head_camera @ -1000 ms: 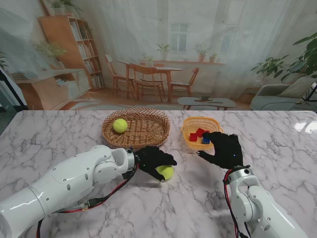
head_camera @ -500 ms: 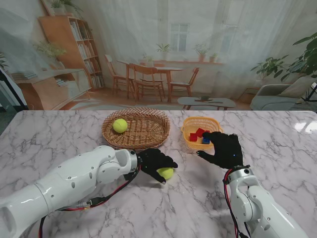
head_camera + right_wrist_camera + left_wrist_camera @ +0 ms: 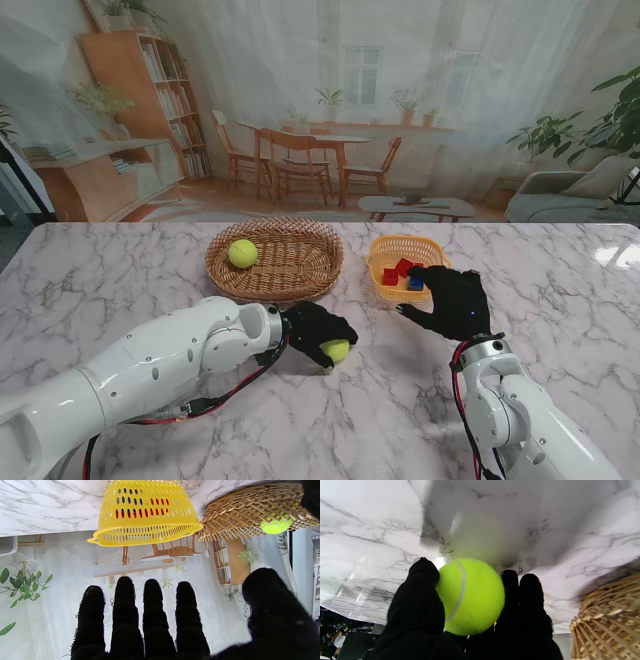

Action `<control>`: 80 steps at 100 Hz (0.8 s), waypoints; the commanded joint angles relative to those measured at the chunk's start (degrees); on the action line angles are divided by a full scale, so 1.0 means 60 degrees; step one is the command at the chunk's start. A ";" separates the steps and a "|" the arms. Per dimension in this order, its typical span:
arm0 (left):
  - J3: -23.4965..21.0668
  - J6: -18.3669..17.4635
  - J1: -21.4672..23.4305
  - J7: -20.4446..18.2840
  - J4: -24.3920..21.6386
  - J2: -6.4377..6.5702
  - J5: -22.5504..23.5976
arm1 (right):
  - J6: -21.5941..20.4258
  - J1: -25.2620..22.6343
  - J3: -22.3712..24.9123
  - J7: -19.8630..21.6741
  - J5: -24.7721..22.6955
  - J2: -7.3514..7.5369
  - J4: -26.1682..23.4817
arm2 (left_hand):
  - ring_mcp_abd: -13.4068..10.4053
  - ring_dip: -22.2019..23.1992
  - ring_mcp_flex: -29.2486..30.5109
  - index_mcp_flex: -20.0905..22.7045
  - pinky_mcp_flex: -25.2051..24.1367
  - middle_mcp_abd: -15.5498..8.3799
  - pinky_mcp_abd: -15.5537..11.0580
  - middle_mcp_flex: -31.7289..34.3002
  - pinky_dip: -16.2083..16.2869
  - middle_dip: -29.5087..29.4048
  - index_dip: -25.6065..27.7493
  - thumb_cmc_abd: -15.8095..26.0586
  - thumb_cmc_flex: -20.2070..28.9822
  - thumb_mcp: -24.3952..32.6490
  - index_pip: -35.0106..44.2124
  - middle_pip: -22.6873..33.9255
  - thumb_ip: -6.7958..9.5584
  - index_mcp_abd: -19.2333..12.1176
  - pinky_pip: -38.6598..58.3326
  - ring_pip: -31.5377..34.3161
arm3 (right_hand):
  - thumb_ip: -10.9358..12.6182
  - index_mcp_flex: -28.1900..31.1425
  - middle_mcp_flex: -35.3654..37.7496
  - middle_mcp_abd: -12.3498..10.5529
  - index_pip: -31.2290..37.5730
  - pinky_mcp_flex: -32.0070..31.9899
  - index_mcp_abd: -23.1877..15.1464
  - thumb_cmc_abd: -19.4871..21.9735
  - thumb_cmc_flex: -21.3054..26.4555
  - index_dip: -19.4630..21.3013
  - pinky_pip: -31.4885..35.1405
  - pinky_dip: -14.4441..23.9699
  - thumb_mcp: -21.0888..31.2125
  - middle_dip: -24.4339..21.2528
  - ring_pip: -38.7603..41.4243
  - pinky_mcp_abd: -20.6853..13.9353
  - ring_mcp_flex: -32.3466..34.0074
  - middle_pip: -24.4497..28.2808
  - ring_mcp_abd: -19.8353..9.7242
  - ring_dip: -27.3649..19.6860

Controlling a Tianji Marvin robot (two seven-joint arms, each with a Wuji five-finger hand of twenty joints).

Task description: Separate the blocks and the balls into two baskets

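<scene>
Stand view: the left hand [image 3: 318, 331] closes its black-gloved fingers over a yellow-green tennis ball [image 3: 336, 350] on the marble worktop [image 3: 120, 280], just near of the wicker basket [image 3: 275, 258]. That basket lies directly far of the hand and slightly left, close by, and already holds a second ball [image 3: 242, 253]. The right hand [image 3: 452, 300] hovers with fingers spread and nothing in it, just near of the yellow plastic basket [image 3: 402, 270], where red and blue blocks [image 3: 402, 272] sit. The left hand is plainly the nearer one to the wicker basket, so the ball's short trip looks to be a lift and a carry away from the robot.

Left wrist view: the tennis ball [image 3: 470, 596] sits pinched between the thumb on one side and the fingers [image 3: 530, 592] on the other. Its blurred reflection shows on the glossy marble; whether it has cleared the surface cannot be told. The woven rim of the wicker basket [image 3: 607, 615] edges into view right beside the hand.

Right wrist view: four fingers [image 3: 152, 610] and the thumb stand apart, holding nothing. Ahead of them are the yellow plastic basket [image 3: 145, 517], blocks showing through its slots, and the wicker basket [image 3: 250, 510] with its second ball [image 3: 275, 526].
</scene>
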 commanded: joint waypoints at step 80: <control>-0.2192 0.0367 0.0562 -0.0593 -0.1468 0.0384 0.1004 | 0.0069 0.0031 -0.0054 0.0070 0.0060 -0.0017 0.0036 | -0.0091 0.0367 0.0625 0.0660 0.0354 -0.0534 -0.0183 0.1640 0.0282 0.1442 0.1137 0.0393 0.1903 0.1016 0.1878 -0.0183 0.0111 -0.0919 0.0412 0.0419 | 0.0234 -0.0245 -0.0266 0.0155 -0.0187 -0.0198 0.0091 0.0396 0.0182 0.0196 -0.0161 0.0140 -0.0220 0.0031 -0.0405 0.0253 -0.0266 -0.0064 0.0111 0.0070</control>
